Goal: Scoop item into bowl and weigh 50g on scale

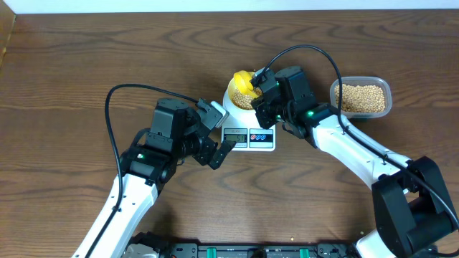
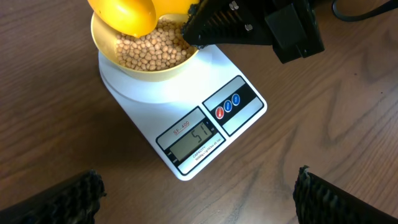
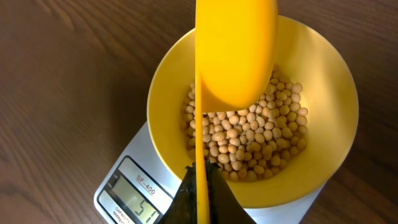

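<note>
Resting loose in the round pale-yellow bowl [image 3: 329, 87] on the white rectangular digital scale [image 2: 186, 118], the small tan beans [image 3: 249, 140] look light, hard and free-rolling, best moved by scoop. The right claw [image 3: 200, 194] pinches the handle of the yellow plastic scoop [image 3: 236, 56]; the left claw [image 2: 199, 199] hangs spread, empty.

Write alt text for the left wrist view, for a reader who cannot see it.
A pale-yellow bowl of tan beans sits on a white kitchen scale whose display appears to read 51. The right gripper holds a yellow scoop over the bowl. The left gripper is open, its fingers at the bottom corners.
</note>
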You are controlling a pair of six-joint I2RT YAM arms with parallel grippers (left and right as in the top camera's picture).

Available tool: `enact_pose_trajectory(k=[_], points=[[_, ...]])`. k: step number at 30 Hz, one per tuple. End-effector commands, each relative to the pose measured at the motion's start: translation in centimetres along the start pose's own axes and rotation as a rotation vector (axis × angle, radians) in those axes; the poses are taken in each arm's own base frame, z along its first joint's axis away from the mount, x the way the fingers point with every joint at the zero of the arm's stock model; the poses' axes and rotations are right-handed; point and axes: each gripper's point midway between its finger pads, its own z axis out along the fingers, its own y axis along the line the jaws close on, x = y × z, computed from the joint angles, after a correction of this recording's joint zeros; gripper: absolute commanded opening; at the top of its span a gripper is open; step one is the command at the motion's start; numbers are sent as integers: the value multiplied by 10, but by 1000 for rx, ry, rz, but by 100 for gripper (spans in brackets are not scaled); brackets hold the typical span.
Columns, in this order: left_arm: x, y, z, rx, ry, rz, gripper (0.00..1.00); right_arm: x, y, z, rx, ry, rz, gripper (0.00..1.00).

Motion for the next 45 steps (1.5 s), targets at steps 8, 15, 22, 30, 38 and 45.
enact_pose_trajectory(k=[8, 15, 22, 30, 38, 45], points=[[6, -1, 3, 12, 14, 11, 100, -11, -6, -4, 0, -24, 10, 11], [6, -1, 3, 12, 14, 11, 100, -11, -11, -5, 8, -26, 18, 6], [6, -1, 3, 12, 14, 10, 100, -11, -11, -5, 9, -26, 18, 1], [6, -1, 3, 12, 14, 10, 100, -11, -12, -5, 10, -27, 19, 1], [6, -1, 3, 12, 14, 11, 100, -23, -21, -8, 30, -76, 17, 1], [6, -1, 3, 12, 14, 10, 100, -23, -30, -10, 46, -79, -7, 1]])
